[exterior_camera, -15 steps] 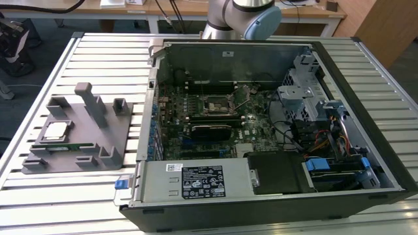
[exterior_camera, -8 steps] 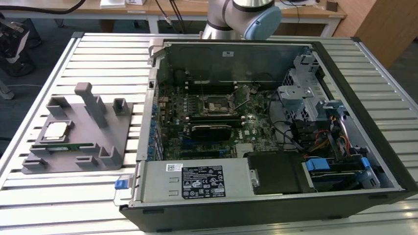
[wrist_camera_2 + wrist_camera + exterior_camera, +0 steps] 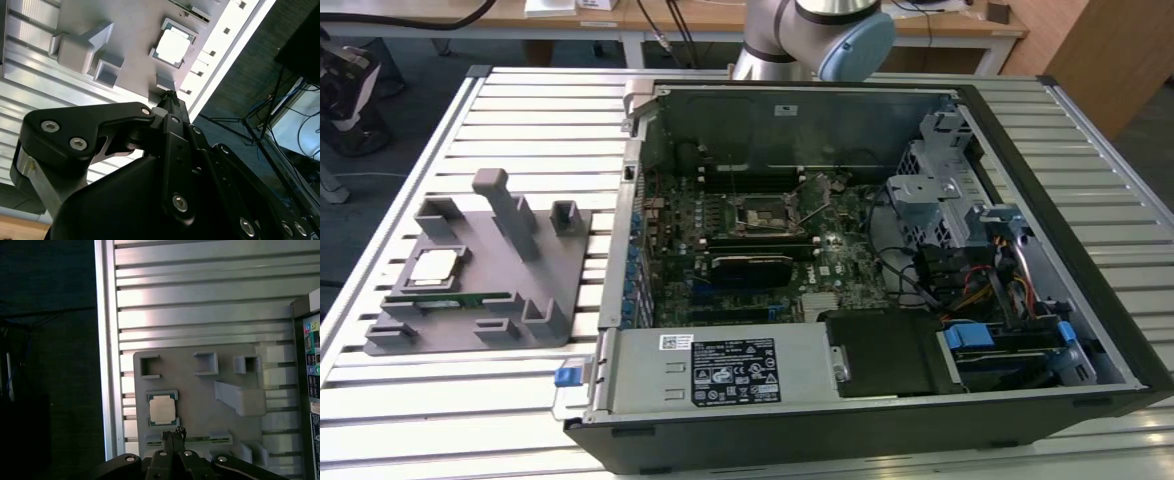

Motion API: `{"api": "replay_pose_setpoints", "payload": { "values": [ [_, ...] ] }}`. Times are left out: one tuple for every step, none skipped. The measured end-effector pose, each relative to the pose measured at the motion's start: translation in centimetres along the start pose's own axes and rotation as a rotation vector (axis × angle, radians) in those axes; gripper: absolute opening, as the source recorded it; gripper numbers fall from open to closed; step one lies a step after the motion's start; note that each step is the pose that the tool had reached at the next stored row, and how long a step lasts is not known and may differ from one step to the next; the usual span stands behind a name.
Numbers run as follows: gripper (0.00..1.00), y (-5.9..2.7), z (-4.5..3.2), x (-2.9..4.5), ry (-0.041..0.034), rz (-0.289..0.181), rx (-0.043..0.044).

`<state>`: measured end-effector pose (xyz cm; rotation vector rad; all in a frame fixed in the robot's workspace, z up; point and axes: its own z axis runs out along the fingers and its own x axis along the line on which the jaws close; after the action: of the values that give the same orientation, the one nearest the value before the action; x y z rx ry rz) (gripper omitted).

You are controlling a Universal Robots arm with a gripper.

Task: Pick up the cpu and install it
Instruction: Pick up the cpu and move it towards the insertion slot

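Note:
The cpu (image 3: 431,267) is a small square chip with a silvery top, lying flat in a pocket of the grey holder plate (image 3: 470,278) on the table, at the exterior view's left. Both wrist views look down on the cpu (image 3: 163,409) (image 3: 172,46) in its pocket on the holder plate (image 3: 200,395) (image 3: 130,30). My gripper (image 3: 175,432) (image 3: 171,96) hangs well above the plate with its black fingertips pressed together, shut on nothing and apart from the chip. The black socket (image 3: 765,213) sits on the motherboard inside the open computer case (image 3: 1107,330).
A green memory stick (image 3: 454,301) (image 3: 200,439) lies in a slot of the holder beside the chip. Grey posts (image 3: 503,205) rise from the plate. The arm's base (image 3: 807,35) stands behind the case. The slatted table's edge (image 3: 107,365) runs close to the holder.

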<state>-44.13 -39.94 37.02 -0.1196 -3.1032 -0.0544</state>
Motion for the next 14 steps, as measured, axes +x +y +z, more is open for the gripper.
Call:
{"api": "replay_pose_setpoints", "payload": {
  "values": [
    [0.11, -0.02, 0.03, 0.00, 0.0000, 0.000, 0.0001],
    [0.11, -0.04, 0.07, 0.00, 0.0000, 0.000, 0.0001],
    [0.11, -0.06, 0.12, 0.00, -0.0001, 0.000, 0.0000],
    [0.11, -0.08, 0.17, -0.01, -0.0002, 0.000, 0.0000],
    [0.11, -0.10, 0.22, -0.01, -0.0002, 0.000, 0.0000],
    [0.11, -0.12, 0.28, -0.01, -0.0002, 0.000, 0.0000],
    [0.11, -0.16, 0.40, -0.02, -0.0001, 0.000, 0.0000],
    [0.11, -0.17, 0.46, -0.02, -0.0001, 0.000, 0.0000],
    [0.11, -0.18, 0.52, -0.02, -0.0001, 0.000, 0.0001],
    [0.11, -0.18, 0.56, -0.03, 0.0000, 0.000, 0.0001],
    [0.17, -0.19, 0.61, -0.03, 0.0000, 0.000, 0.0002],
    [0.23, -0.19, 0.67, -0.03, 0.0000, 0.000, 0.0001],
    [0.29, -0.19, 0.74, -0.04, -0.0001, 0.000, 0.0000],
    [0.29, -0.20, 0.80, -0.04, -0.0002, 0.000, 0.0000]
  ]
}}
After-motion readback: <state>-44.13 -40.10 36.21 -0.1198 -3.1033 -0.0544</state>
